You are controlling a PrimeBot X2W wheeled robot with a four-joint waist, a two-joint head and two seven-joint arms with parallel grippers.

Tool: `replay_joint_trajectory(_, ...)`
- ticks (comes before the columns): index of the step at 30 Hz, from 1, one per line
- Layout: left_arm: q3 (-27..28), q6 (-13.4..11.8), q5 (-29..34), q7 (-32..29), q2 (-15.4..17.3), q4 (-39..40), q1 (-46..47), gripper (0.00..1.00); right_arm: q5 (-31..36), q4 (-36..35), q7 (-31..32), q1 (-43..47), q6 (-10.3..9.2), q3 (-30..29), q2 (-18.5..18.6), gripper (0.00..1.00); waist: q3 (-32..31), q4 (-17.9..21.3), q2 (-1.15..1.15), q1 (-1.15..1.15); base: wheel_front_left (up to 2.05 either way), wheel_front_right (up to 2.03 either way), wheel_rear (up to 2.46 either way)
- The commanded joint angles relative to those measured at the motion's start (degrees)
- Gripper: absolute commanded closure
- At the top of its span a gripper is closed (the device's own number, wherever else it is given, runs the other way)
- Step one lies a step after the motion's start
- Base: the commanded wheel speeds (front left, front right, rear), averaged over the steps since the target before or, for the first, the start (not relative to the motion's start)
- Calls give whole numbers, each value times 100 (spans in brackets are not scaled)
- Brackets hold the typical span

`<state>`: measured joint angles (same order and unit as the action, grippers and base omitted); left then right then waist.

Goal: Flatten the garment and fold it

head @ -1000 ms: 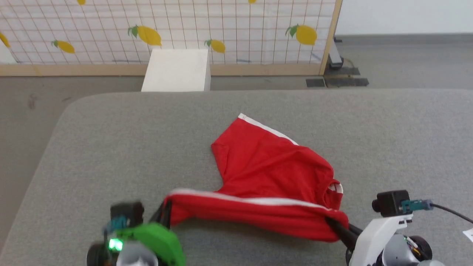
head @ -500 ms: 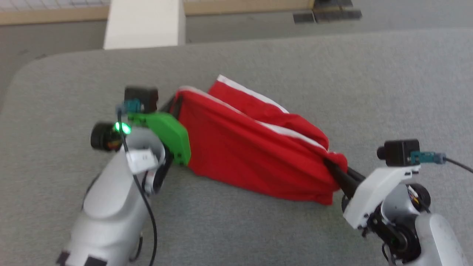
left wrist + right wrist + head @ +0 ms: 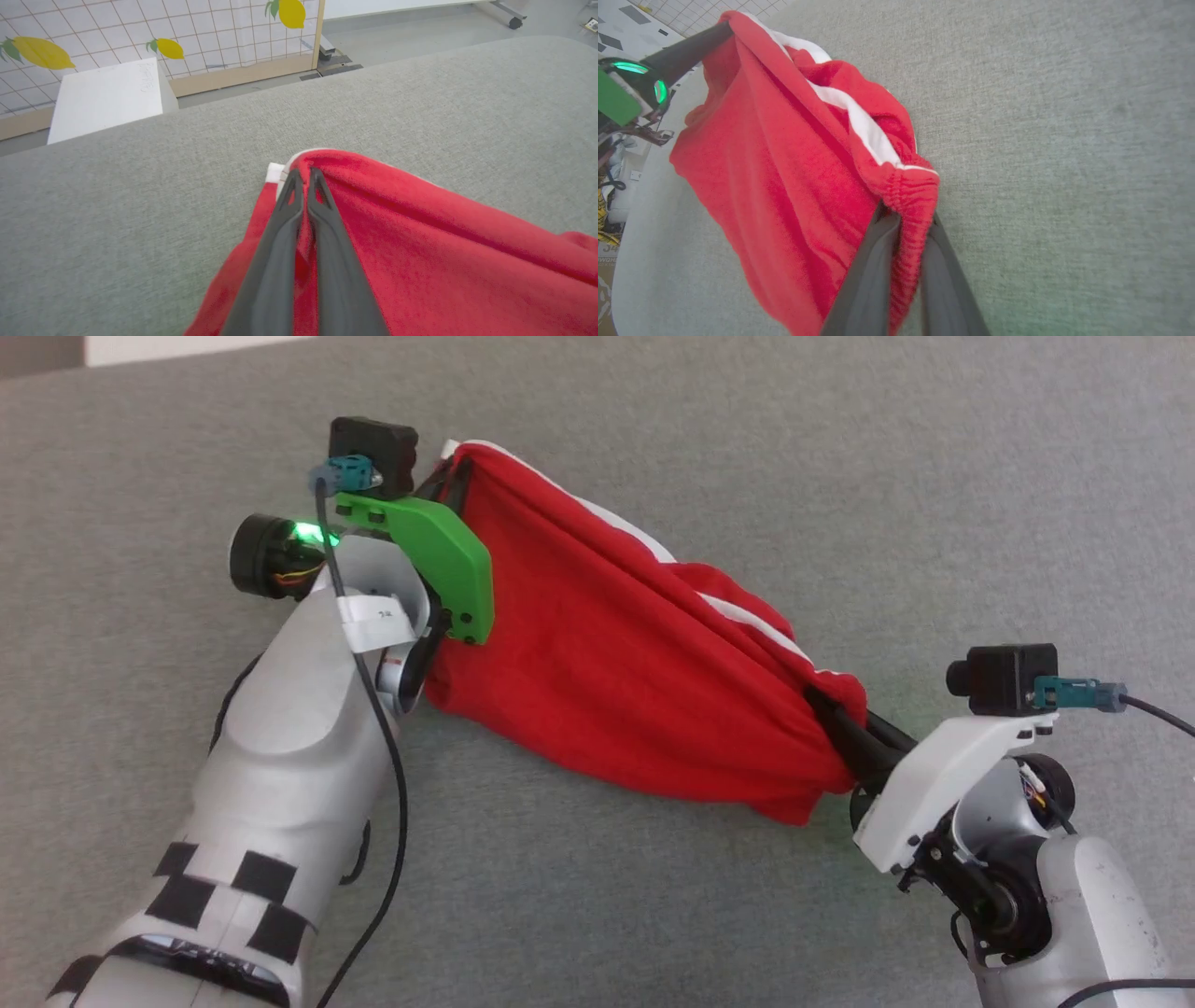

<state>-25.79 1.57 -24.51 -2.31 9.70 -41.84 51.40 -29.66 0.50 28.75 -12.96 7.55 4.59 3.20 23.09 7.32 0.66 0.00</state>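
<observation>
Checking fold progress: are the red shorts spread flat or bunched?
Bunched, not flat: the garment is stretched in deep creases between the left gripper and right gripper, each shut on one end.

1. Grey woven-fabric padded table top (image 3: pixel 420 102): broad, softly and evenly lit, its far right corner rounded.
2. White rectangular block (image 3: pixel 107 95): stands on the floor just beyond the table's far edge, toward the left end.
3. Partition screen (image 3: pixel 201 32): white panel with thin grid lines and printed yellow lemons with green leaves, framed in pale wood, behind the block.
4. Grey floor (image 3: pixel 420 28): runs past the far edge; dark flat plates (image 3: pixel 332 70) lie at the foot of the screen's end post.
5. White wall (image 3: pixel 397 5): a strip beyond the floor.
6. Small black caster wheel (image 3: pixel 515 22): on the floor, far right.
</observation>
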Motion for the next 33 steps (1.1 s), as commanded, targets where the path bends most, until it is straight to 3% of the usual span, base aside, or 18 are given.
replay_joint_trajectory(1,-23,43,30,69,-25,-112,138,100,-20,18,-8,-37,-6,1,-5,100,215,189,-66,0,0,0,0)
replay_joint_trajectory(8,-11,-62,-7,148,-110,-708,312,100,-129,-38,44,30,-6,134,-7,97,270,201,-66,0,0,0,0)
replay_joint_trajectory(9,5,-85,-21,178,-123,-762,330,100,-153,-52,44,39,-6,148,-7,60,265,192,-66,0,0,0,0)
replay_joint_trajectory(10,27,-105,-51,189,-142,-835,344,87,-186,-68,40,55,-6,155,-7,0,247,174,-66,0,0,0,0)
replay_joint_trajectory(11,42,-131,-60,225,-145,-878,364,0,-205,-84,27,68,-6,156,-6,0,230,161,-66,0,0,0,0)
replay_joint_trajectory(24,136,-192,-133,892,-88,-898,481,0,101,-469,-115,452,-6,-50,133,0,-464,-110,-66,0,0,0,0)
replay_joint_trajectory(26,-29,-162,130,1484,160,-449,134,0,696,-695,-165,707,-6,-121,108,0,-751,-144,-66,0,0,0,0)
replay_joint_trajectory(33,329,-600,137,1723,590,897,-1317,0,1616,-1015,16,1310,-6,-139,-7,0,-1115,-248,-66,0,0,0,0)
